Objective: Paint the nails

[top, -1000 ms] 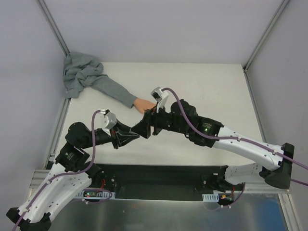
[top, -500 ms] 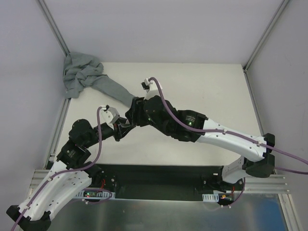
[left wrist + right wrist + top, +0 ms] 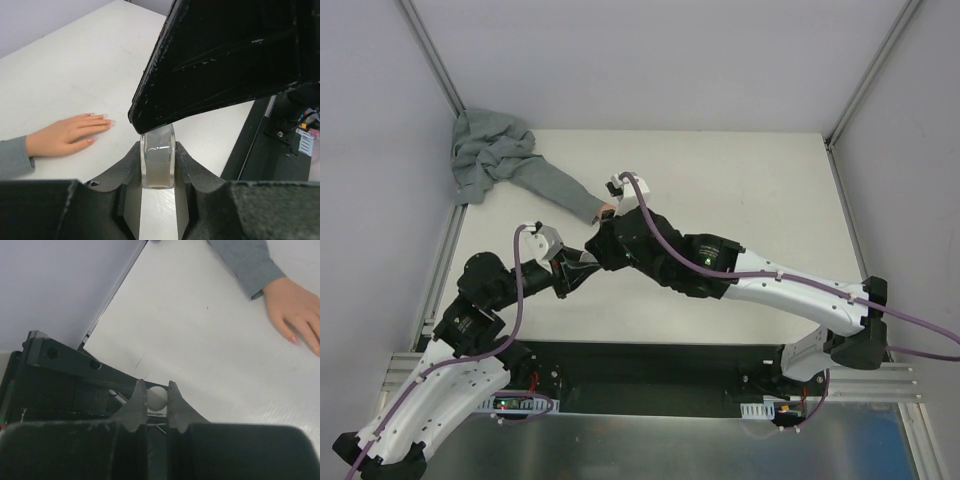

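The peach-pink fake hand lies flat on the white table, and its grey sleeve runs back to the left. Its nails are small and barely distinct, and one near the thumb looks pinkish. My left gripper is shut on a small clear bottle with greyish liquid, held upright. My right gripper comes down over that bottle and is shut on its round white cap. In the top view the right gripper meets the left gripper just in front of the hand, hiding most of it.
The sleeve ends in a crumpled grey cloth in the far left corner. A metal frame rail borders the table on the left. The black base plate runs along the near edge.
My right arm swung left, came over the bottle held by the left gripper, and its jaws went from open to shut on the cap. The left gripper kept its hold.
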